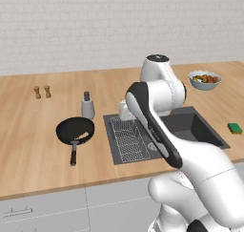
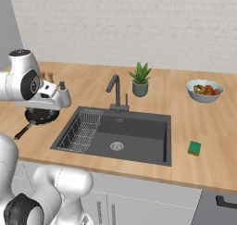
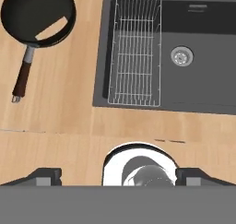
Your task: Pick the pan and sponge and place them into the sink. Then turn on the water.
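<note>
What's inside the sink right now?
The sink holds a wire rack on its left side and a round drain in the bare basin floor. No pan, sponge or water is in it. The floor under the rack shows through its wires.

The arm is raised with its hand pointing straight down, fingers (image 3: 46,176) spread wide.

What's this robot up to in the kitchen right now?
It is tidying up, but nothing has been moved yet. The gripper hangs open and empty above the counter's front edge. The pan sits on the counter left of the sink, and the sponge lies on the counter to the sink's right. The basin has just its wire rack, and no water runs from the faucet.
</note>
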{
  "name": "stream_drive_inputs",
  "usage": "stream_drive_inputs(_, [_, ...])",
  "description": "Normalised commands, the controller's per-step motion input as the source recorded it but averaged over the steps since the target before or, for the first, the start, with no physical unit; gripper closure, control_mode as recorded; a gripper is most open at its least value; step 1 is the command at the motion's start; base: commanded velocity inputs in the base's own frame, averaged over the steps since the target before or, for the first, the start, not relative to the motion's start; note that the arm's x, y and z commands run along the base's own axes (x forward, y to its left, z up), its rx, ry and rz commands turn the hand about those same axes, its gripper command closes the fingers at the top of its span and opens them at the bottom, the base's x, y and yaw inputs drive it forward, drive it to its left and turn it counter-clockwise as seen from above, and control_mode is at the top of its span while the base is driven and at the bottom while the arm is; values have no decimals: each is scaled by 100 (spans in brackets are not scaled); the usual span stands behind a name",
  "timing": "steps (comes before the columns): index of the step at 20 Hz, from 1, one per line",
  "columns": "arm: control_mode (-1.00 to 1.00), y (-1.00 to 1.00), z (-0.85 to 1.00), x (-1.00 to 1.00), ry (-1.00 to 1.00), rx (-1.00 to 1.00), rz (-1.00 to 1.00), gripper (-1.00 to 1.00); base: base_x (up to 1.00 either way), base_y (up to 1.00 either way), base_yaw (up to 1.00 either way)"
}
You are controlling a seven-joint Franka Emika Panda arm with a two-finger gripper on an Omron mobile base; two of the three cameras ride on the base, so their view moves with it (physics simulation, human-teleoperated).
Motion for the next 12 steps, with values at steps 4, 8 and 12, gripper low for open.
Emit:
stream_drive_inputs(4, [-100, 100, -22, 4, 9, 0, 0, -100, 0, 0, 0])
stream_drive_inputs(8, [-100, 100, -16, 18, 14, 0, 0, -100, 0, 0, 0])
stream_drive_inputs(12, [-100, 83, -22, 11, 9, 0, 0, -100, 0, 0, 0])
